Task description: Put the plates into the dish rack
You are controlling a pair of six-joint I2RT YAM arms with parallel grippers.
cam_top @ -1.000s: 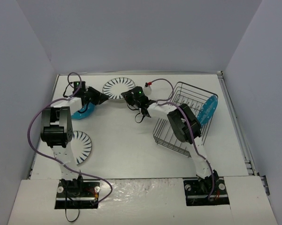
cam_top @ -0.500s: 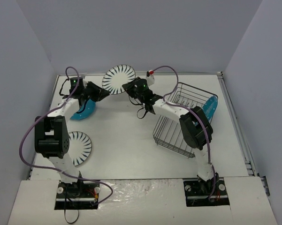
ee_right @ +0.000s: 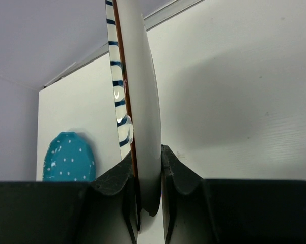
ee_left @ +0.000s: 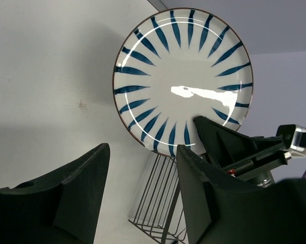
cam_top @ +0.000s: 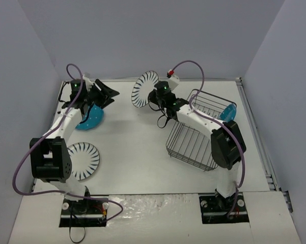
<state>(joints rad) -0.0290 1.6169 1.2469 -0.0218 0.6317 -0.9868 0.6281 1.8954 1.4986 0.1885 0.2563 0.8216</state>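
Right jaws clamp upright striped plate [cam_top: 145,89] by its rim, left of rack [cam_top: 186,145]; left jaws part-open, empty.

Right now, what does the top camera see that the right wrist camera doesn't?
Only the top camera: the dish rack, a teal plate standing at its right end, and a striped plate flat on the table. Both: the right tool squeezing the raised striped plate by its rim, and another teal plate on the table.
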